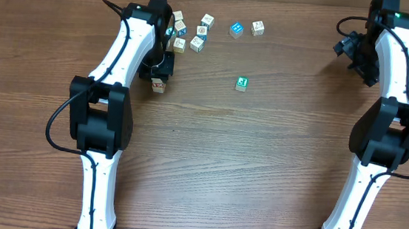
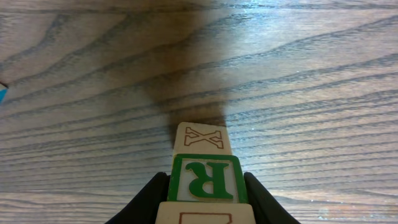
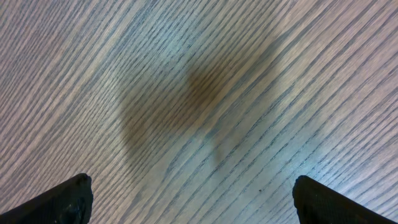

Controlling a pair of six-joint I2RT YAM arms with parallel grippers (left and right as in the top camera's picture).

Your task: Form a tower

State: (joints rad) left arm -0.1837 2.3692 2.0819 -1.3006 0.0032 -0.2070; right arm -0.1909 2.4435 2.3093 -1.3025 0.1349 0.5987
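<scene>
The tower (image 2: 203, 168) fills the lower middle of the left wrist view. It shows a pale cube with an X (image 2: 200, 137) farthest, a green R cube (image 2: 204, 178) in the middle and a red-printed cube (image 2: 204, 214) nearest. My left gripper (image 2: 205, 180) is shut on the column, its black fingers (image 2: 155, 193) pressed against both sides of the R cube and the red-printed cube. From overhead the tower (image 1: 158, 86) shows just below the left gripper (image 1: 156, 69). My right gripper (image 3: 193, 186) hangs open over bare wood, far right at the back (image 1: 350, 47).
Several loose cubes (image 1: 189, 32) lie in a cluster just right of the left arm. Further right are a blue cube (image 1: 236, 30) and a pale one (image 1: 257, 28), and a green cube (image 1: 242, 83) lies alone nearer the middle. The wooden table (image 1: 244, 170) carries everything.
</scene>
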